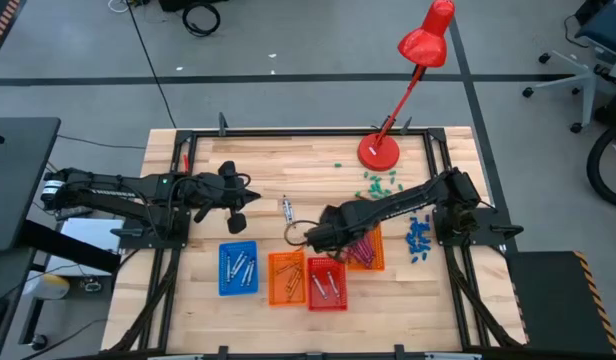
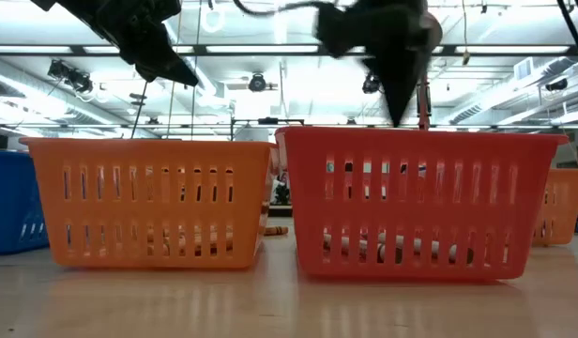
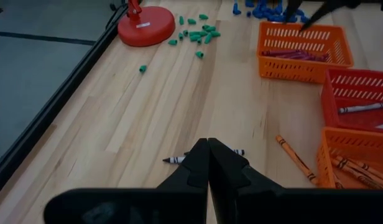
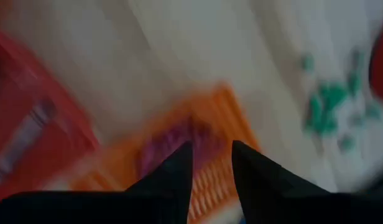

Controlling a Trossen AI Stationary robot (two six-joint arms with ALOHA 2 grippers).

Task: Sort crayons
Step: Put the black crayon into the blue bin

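Two dark jointed arms, each pincer (image 4: 210, 165) with tapered black fingers.

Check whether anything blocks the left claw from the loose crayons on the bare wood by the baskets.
Nothing visible does. The shut left claw hovers over open wood, right by the grey-white paper-wrapped crayon. The thin orange crayon lies beyond it beside the orange slotted plastic basket, with only bare tabletop between.
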